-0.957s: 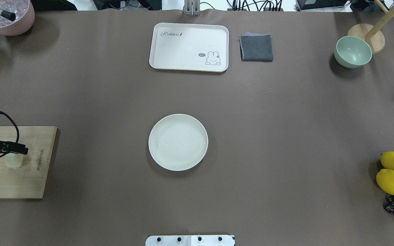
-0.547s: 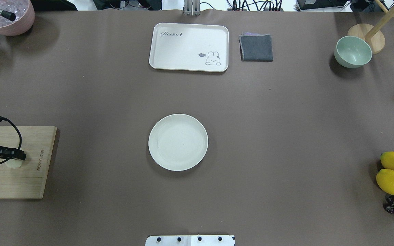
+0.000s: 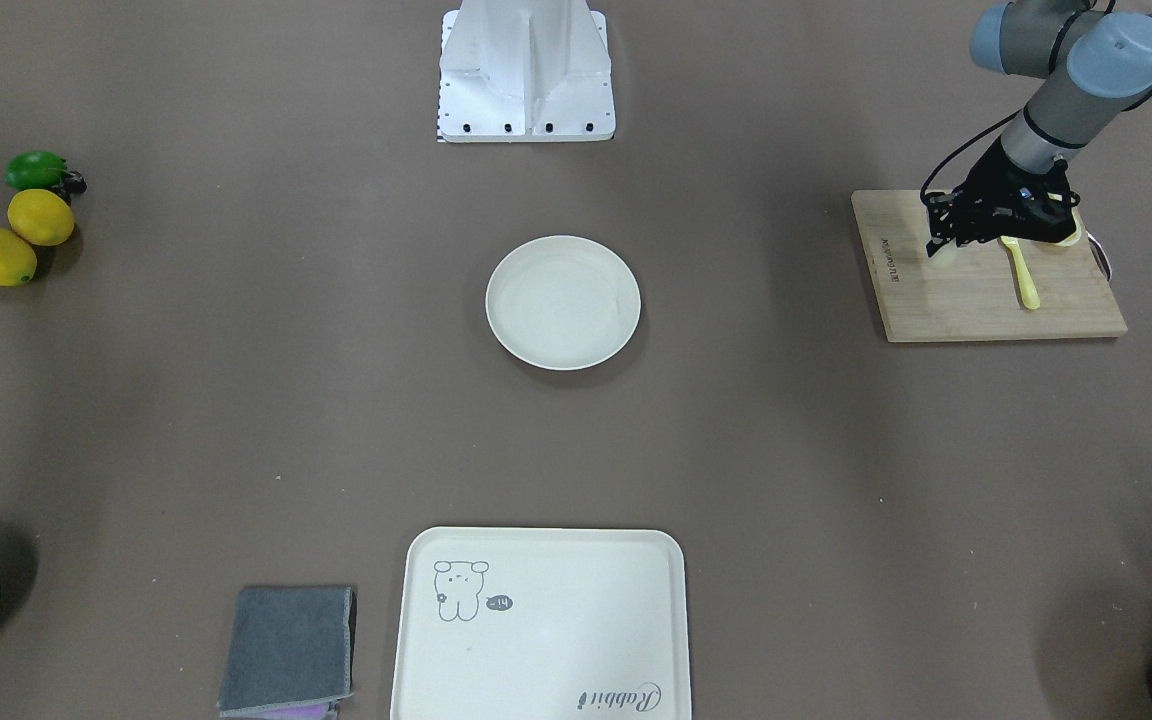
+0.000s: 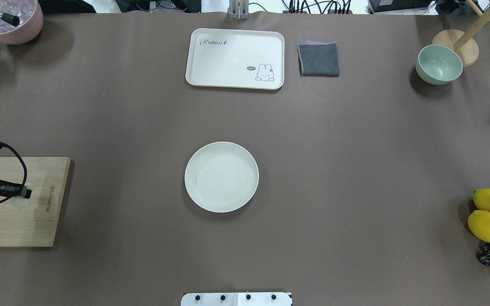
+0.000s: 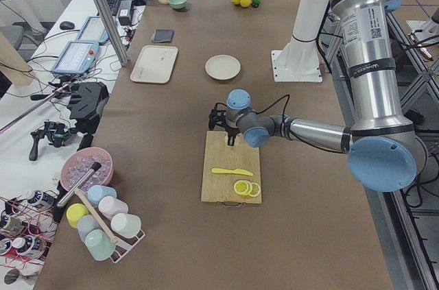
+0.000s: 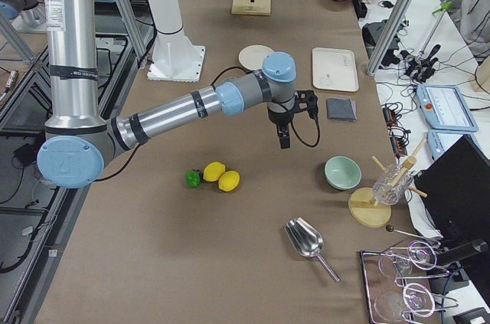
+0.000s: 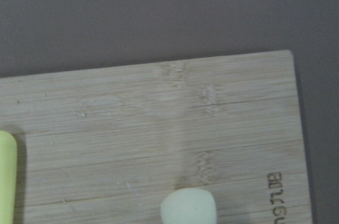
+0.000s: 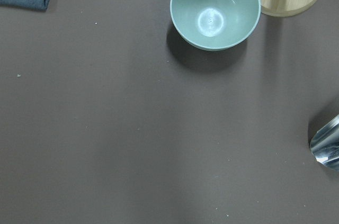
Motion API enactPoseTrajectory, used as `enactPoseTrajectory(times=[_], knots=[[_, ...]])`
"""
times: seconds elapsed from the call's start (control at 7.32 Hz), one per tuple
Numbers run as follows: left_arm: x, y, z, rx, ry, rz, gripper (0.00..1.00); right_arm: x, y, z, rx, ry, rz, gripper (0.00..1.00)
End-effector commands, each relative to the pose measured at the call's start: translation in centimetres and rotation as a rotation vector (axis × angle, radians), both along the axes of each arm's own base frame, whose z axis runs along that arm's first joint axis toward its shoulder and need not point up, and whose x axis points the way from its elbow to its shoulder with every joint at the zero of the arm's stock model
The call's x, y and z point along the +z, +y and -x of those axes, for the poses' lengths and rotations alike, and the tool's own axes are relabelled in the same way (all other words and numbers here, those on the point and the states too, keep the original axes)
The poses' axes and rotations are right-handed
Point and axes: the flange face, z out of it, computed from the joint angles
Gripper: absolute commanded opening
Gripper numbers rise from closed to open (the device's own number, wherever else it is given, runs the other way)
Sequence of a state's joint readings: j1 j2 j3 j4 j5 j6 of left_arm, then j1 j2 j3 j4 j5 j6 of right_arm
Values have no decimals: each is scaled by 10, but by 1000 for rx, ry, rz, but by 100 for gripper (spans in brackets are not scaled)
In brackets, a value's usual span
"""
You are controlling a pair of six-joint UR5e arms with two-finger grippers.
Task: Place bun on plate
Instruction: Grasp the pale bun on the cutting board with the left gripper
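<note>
While left gripper (image 4: 23, 193) closes over bun (image 7: 188, 208) on board (image 7: 132, 118) | jaw gap: cannot tell | bun's long axis: perhaps upright

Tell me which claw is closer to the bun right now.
Left. The left claw is right at the bun on the cutting board; the right claw hangs far across the table, near the green bowl.

The plate (image 4: 221, 177) is showing plain cream, the bun (image 7: 189, 208) looking paler, perhaps greenish-white. The tray (image 4: 228, 59) is carrying a grey rabbit drawing. The board (image 4: 36, 221) is showing striped tan grain; the bowl (image 8: 233, 1) is gleaming pale green.
</note>
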State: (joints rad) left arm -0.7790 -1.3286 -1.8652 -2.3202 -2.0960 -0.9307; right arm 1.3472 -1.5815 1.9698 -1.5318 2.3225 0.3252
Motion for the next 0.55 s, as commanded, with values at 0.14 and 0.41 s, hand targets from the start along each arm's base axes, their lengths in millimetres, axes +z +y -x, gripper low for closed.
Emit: enactPoseTrajectory(times=[0.14,0.41], knots=[[-78,-39,-31,-40,142,-11,22,16,11,-11,17,5,22,100],[-157,-65,-108,-60,224,60,22,50,33,-30,-11,32,28,100]])
